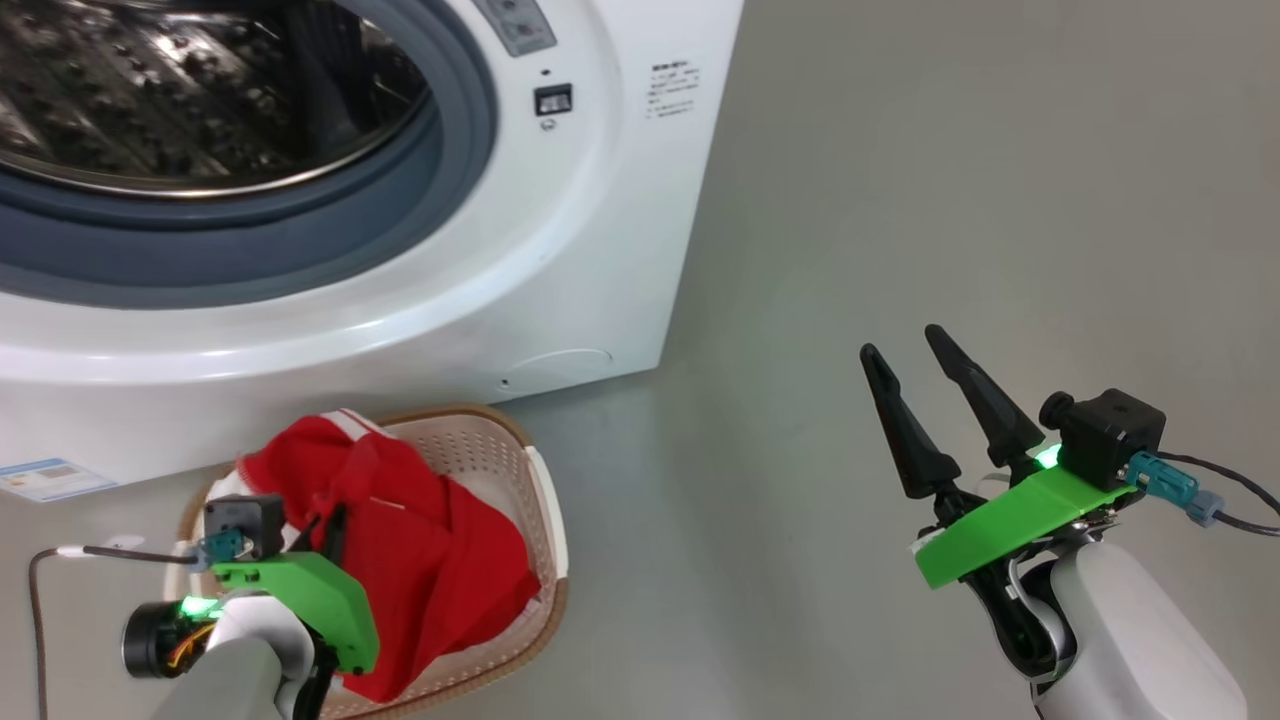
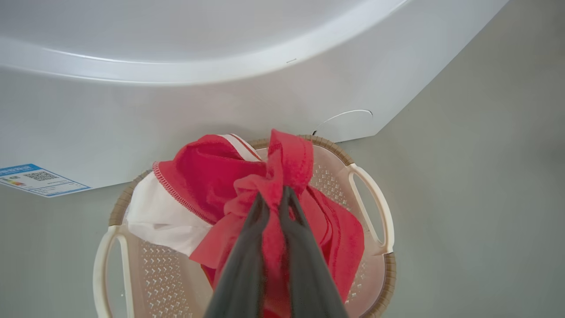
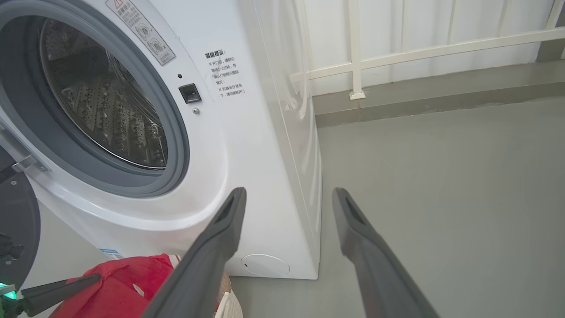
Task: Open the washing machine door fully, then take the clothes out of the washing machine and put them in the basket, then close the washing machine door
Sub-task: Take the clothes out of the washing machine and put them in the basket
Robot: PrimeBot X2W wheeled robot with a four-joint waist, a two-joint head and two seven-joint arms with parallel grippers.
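Observation:
The washing machine (image 1: 560, 250) stands with its steel drum (image 1: 200, 90) exposed. In the right wrist view its black door (image 3: 17, 221) hangs swung out at the left edge. On the floor in front sits the cream basket (image 1: 535, 500) with the red clothes (image 1: 440, 560) heaped in it and bulging over the rim. My left gripper (image 2: 273, 194) hovers over the basket (image 2: 379, 265), shut on a fold of the red clothes (image 2: 207, 172). In the head view it shows as dark fingers (image 1: 330, 535) in the cloth. My right gripper (image 1: 903, 342) is open and holds nothing, off to the right over bare floor.
A blue label sticker (image 2: 35, 179) marks the machine's lower front panel. The right wrist view has a white railing (image 3: 397, 55) and a low kerb behind the machine. Open grey floor (image 1: 900, 200) stretches to the right of machine and basket. A thin cable (image 1: 60, 552) trails from my left wrist.

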